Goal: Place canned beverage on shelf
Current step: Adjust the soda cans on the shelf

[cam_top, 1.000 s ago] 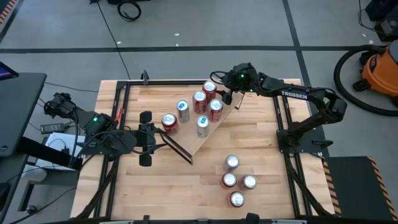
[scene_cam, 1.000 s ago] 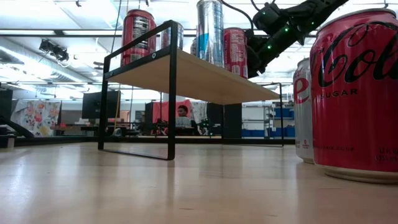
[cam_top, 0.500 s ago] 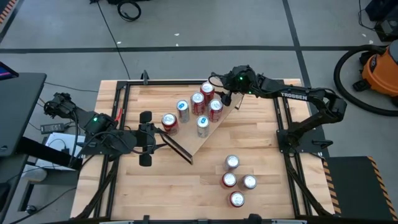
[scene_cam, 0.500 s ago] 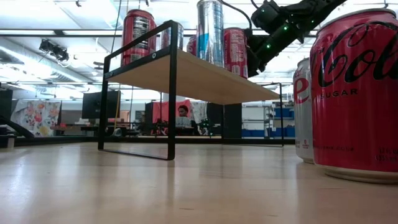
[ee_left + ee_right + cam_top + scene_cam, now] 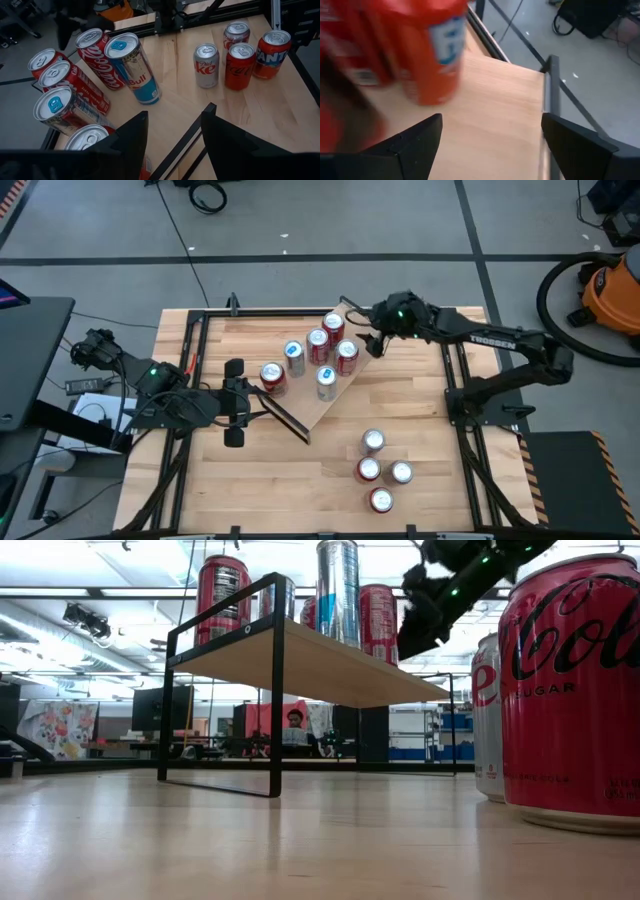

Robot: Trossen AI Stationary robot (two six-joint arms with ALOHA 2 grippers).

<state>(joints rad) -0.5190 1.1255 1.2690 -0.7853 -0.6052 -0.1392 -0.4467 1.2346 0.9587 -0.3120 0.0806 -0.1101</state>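
High view: The shelf (image 5: pixel 318 375) lies diagonally across the table (image 5: pixel 420 500), its plank running from the far middle toward the near left. Six cans stand on it: a red can (image 5: pixel 333 326) at the far end, then a second red can (image 5: pixel 318 345), a third red can (image 5: pixel 346 355), a silver-blue can (image 5: pixel 293 356), another silver-blue can (image 5: pixel 326 380) and a red can (image 5: pixel 272 376) nearest the left arm. The right gripper (image 5: pixel 372 340) hangs just beside the far right end of the shelf, fingers spread and holding nothing, apart from the cans. The left gripper (image 5: pixel 234 402) waits at the left end of the shelf, fingers parted with nothing between them. Four more cans (image 5: pixel 380 470) stand grouped on the near right of the table.

Low view: The shelf (image 5: pixel 320 665) stands raised on its black frames, with cans along its top. The right gripper (image 5: pixel 420 625) hangs above the shelf's far end, clear of the cans. A large red can (image 5: pixel 572 690) fills the right foreground.

Left wrist view: The left fingers (image 5: pixel 132 137) stand parted over a black frame bar. Shelf cans stand close by; the four table cans (image 5: pixel 240 57) stand farther off.

Right wrist view: The right fingers (image 5: pixel 417 142) stand wide over the bare plank (image 5: pixel 490 115). A blurred orange-red can (image 5: pixel 432 50) stands ahead, ungripped.
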